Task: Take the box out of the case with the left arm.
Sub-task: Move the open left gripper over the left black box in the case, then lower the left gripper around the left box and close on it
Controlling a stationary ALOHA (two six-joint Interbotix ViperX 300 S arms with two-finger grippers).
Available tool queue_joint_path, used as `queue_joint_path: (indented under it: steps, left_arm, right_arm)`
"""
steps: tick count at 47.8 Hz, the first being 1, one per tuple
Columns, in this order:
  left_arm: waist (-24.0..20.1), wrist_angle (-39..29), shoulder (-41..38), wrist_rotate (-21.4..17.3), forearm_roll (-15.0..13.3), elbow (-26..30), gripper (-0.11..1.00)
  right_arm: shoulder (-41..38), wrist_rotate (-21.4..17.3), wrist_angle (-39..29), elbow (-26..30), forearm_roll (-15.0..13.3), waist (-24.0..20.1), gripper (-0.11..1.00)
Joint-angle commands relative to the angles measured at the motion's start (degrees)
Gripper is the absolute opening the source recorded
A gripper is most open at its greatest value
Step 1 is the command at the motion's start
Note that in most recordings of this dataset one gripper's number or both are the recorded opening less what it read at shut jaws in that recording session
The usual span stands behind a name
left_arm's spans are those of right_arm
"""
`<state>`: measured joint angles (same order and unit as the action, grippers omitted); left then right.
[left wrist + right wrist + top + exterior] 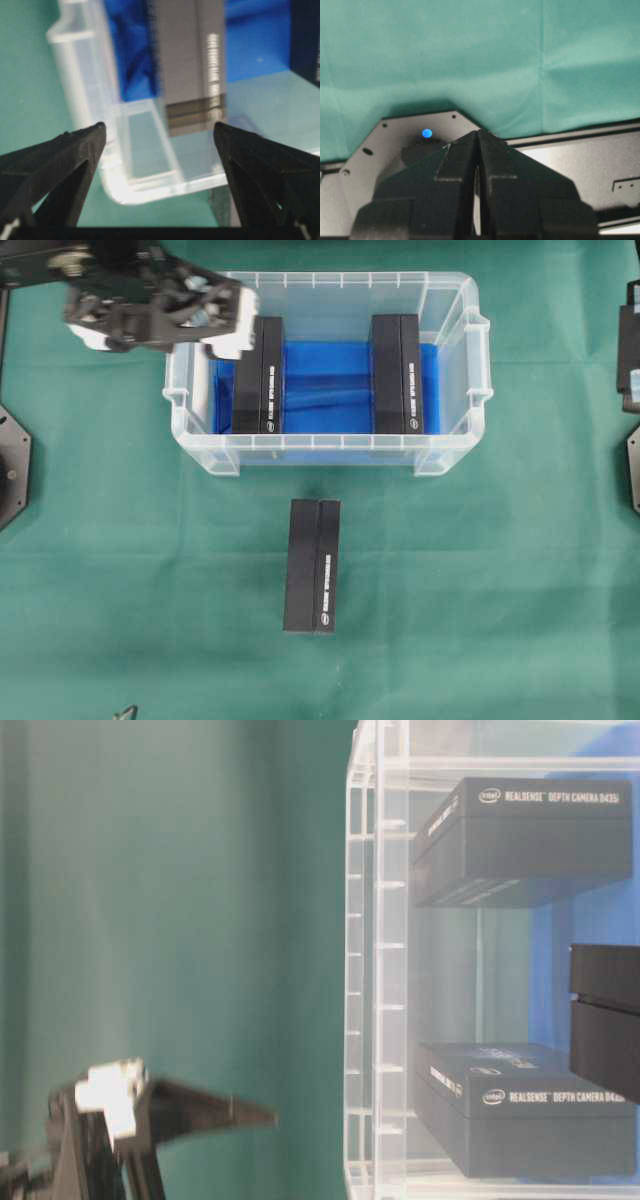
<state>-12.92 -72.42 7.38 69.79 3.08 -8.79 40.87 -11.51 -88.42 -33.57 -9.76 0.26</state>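
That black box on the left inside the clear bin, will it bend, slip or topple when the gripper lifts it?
The left box looks like rigid cardboard with crisp edges, so it probably stays stiff. Its smooth faces may be somewhat slippery between the open left gripper fingers. Standing on a narrow side in the case, it could tip if nudged.

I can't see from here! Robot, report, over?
Left gripper open above left box in case. Right gripper shut, parked. Nothing blocking.
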Motion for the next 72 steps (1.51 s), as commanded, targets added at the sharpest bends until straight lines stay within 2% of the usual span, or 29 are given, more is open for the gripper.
queue_joint_path:
  steps: [1,8,15,72]
  left_arm:
    - [1.1,0.0,-2.8,-0.1,0.2,5.6,0.87]
    - [2.1,-0.8,-7.6,0.0,0.3,11.2,0.87]
    - [2.1,-3.3,-8.8,0.4,0.4,13.2,0.87]
    - [2.0,-4.2,-8.3,0.4,0.7,11.3,0.87]
  right_arm:
    - [0.2,0.1,0.3,0.4,-0.1,0.1,0.00]
    - [0.2,0.1,0.2,0.4,-0.1,0.1,0.00]
    - [0.2,0.1,0.3,0.4,-0.1,0.1,0.00]
    - [0.2,0.1,0.3,0.4,-0.1,0.1,0.00]
